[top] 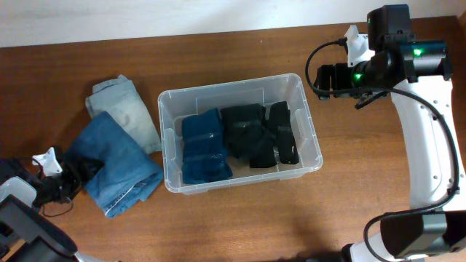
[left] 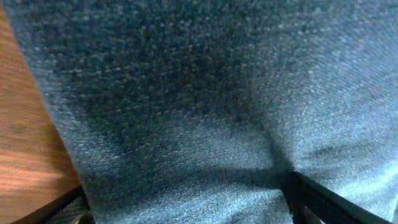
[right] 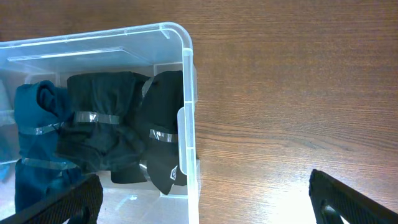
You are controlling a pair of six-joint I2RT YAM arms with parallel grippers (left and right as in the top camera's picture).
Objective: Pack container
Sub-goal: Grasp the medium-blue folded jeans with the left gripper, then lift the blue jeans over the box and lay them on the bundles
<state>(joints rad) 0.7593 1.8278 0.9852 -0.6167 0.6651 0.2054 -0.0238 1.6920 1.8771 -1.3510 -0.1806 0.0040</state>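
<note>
**Item 1, container** [top: 234,84]: a clear plastic tub at mid-table, long side running left to right, open top up. You will find it part filled.

**Contents:**
- One dark blue folded garment [top: 205,147] sits at the left end.
- Two black folded garments [top: 243,132] [top: 282,132] sit beside it.
- All three are stood edge to edge, probably to keep floor space free. A bare strip remains along the far wall.

**Item 2, blue jeans** [top: 116,166]: loosely folded on the table [top: 349,211], left of the tub and near it. They look like the next piece to go in.

**Item 3, pale grey jeans** [top: 125,109]: folded, behind the blue pair and touching it, waiting.

**Item 4, left gripper** [top: 70,177]:
- It is at the blue jeans' outer edge.
- In its wrist view, denim fills the frame between the fingers [left: 314,198].
- The fingers stand wide apart and are not clenched on the cloth, so you have it set astride the fold for a pinch.

**Item 5, right gripper** [top: 322,80]:
- It is held above the table just past the tub's right end.
- The jaws are spread and hold nothing.
- From this position its camera sees down onto the tub's right wall [right: 186,93], and the left arm's path stays clear.
</note>
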